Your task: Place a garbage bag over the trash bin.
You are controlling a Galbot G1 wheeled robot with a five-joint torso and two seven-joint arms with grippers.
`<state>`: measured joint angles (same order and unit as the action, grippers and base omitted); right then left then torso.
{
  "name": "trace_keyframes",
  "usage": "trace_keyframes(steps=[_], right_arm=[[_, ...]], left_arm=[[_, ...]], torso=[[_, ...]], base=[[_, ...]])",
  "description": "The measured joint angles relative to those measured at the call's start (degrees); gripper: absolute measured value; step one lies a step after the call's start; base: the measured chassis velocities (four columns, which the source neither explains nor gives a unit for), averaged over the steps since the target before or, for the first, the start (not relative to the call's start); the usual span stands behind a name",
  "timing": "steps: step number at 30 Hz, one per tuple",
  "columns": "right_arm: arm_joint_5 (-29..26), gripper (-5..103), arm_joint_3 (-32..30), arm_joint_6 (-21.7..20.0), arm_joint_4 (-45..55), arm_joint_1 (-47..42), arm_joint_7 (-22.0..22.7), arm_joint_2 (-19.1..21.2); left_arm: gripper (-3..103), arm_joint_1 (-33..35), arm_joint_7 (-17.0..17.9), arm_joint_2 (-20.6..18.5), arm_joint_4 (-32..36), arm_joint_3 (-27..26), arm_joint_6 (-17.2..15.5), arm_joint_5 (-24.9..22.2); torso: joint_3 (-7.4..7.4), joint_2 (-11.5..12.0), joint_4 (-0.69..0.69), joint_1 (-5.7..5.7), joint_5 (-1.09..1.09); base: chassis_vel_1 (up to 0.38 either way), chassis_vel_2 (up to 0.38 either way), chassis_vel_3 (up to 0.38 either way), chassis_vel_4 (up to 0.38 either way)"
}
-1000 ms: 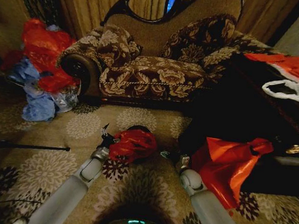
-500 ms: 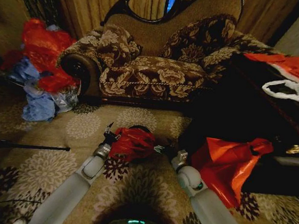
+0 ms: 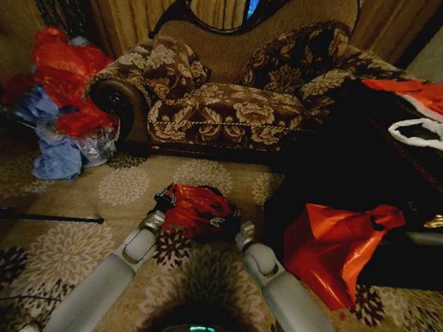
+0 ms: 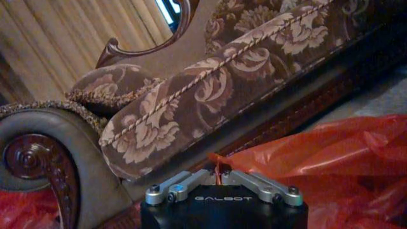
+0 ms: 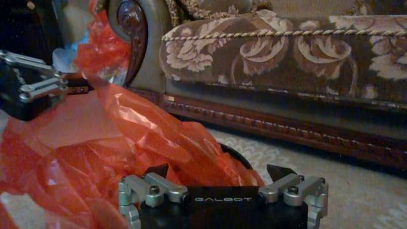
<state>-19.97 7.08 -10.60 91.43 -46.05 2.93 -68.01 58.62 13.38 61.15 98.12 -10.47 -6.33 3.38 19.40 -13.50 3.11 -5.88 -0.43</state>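
The left gripper (image 3: 162, 202) is pinching an edge of the garbage bag (image 3: 195, 209), which is lying over the trash bin (image 5: 237, 156) on the carpet. The right gripper (image 5: 219, 172) is spreading wide, with bag folds lying between its fingers (image 5: 157, 171).

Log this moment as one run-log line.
left end effector: shut on garbage bag | right end effector: open at bag's other side | bag over trash bin | rim not yet lined

Garbage bag (image 3: 195, 208) seemingly atop trash bin (image 5: 237, 156)
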Motion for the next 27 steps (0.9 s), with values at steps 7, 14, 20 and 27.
trace_keyframes(steps=[7,14,20,27], right_arm=[[-5.45,100,1.16,-2.1,3.64,-1.39,2.11,0.88],[-9.78,100,1.79,-4.32,7.19,-4.51,4.32,1.08],[-4.44,100,0.35,-1.41,0.75,-3.74,2.95,-0.76],[-3.36,100,-0.4,0.22,-3.95,-1.3,2.79,-1.77]], left_arm=[[0,-0.62,-0.24,0.34,-0.76,-0.08,0.03,-0.12],[0,-0.96,-0.35,0.67,-1.57,-0.02,0.23,-0.1],[0,-0.69,-0.45,0.56,-1.12,-0.18,0.3,-0.1],[0,0.23,-0.65,0.34,-0.33,-0.7,0.39,-0.17]], torso=[[0.0,0.0,0.0,0.0,0.01],[0.0,0.0,0.01,0.01,0.0],[0.0,0.0,0.01,0.01,0.01],[0.0,0.0,0.0,0.01,0.01]], base=[[0.0,0.0,0.0,0.0],[0.0,0.0,0.0,0.0],[0.0,0.0,0.0,0.0],[0.0,0.0,0.0,0.0]])
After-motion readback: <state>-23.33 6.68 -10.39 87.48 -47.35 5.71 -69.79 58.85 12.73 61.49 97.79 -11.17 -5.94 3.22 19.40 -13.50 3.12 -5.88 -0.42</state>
